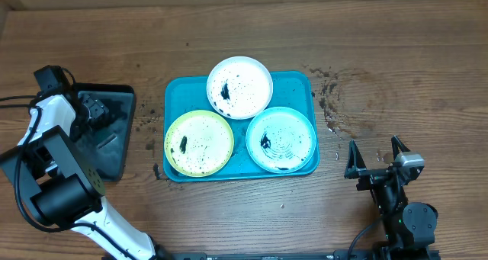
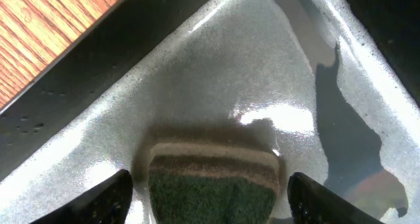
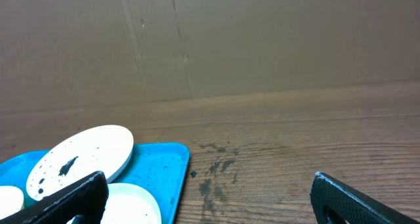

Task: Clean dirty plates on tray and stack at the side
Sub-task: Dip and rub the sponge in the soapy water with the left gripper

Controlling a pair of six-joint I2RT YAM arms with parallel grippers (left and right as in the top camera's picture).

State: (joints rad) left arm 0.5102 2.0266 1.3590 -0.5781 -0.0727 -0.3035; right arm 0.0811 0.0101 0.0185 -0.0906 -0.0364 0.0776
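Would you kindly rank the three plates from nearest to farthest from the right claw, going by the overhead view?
From the right claw:
1. Mint-green plate, right side of the tray.
2. White plate, middle of its back edge.
3. Yellow-green plate, left side.

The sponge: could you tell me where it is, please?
Left wrist view: the sponge lies in the black tray between the left gripper's fingers, left of the turquoise tray.

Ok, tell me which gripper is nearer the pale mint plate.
Right. The right gripper is over the table just past the blue tray, on the side where the mint plate lies. The left gripper is down in the black tray, beyond the yellow-green plate.
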